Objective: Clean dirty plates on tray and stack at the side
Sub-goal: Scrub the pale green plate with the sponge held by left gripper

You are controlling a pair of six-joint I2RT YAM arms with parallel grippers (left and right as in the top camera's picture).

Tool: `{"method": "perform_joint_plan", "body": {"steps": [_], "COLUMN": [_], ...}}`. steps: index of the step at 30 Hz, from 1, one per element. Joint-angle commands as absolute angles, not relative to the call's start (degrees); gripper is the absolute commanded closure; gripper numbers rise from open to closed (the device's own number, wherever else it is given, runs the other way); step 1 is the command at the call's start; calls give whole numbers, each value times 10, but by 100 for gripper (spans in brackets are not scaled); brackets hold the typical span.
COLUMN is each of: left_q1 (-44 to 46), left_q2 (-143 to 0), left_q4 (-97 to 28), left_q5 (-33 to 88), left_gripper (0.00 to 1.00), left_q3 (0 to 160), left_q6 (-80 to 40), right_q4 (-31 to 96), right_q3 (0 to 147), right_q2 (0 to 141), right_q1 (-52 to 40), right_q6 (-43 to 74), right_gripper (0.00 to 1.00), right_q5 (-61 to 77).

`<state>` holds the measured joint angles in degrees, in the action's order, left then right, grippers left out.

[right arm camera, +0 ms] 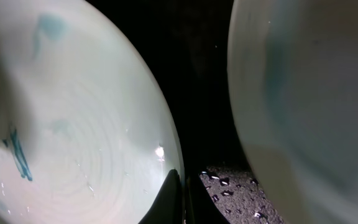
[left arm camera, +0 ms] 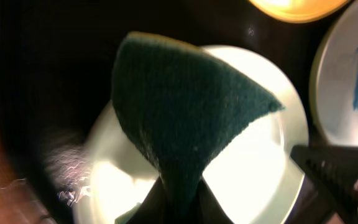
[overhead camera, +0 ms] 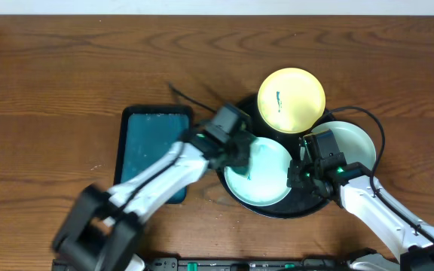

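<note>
One mint plate (overhead camera: pixel 270 177), nearest the robot, lies directly under left jaws clamping green sponge (left arm camera: pixel 185 118); right jaws pinch its right rim.

The sponge (left arm camera: pixel 191 118) hides much of the mint plate (left arm camera: pixel 266 180); the left arm (overhead camera: pixel 96 222) is blurred.

Three plates are sitting out: one pale yellow plate (overhead camera: pixel 291 100), one middle mint plate (overhead camera: pixel 270 181) and one right-hand mint plate (overhead camera: pixel 356 139). One black tray (overhead camera: pixel 273 211), one teal tray (overhead camera: pixel 149 143) and one sponge (left arm camera: pixel 191 112) are showing.
</note>
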<state>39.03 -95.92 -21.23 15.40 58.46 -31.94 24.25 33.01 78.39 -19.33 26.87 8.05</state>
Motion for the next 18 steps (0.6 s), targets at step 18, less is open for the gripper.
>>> {"method": "perform_joint_plan", "body": {"steps": [18], "left_q1": [475], "left_q2": [-1134], "left_q4": [-41], "left_q5": [330], "left_gripper": [92], "left_q3": [595], "left_q6": [-396], "right_q4": [233], "right_q3": [329], "right_q2": [789], "right_q1": [-199], "right_q6": [289], "right_gripper": [99], "right_q5": [34]}}
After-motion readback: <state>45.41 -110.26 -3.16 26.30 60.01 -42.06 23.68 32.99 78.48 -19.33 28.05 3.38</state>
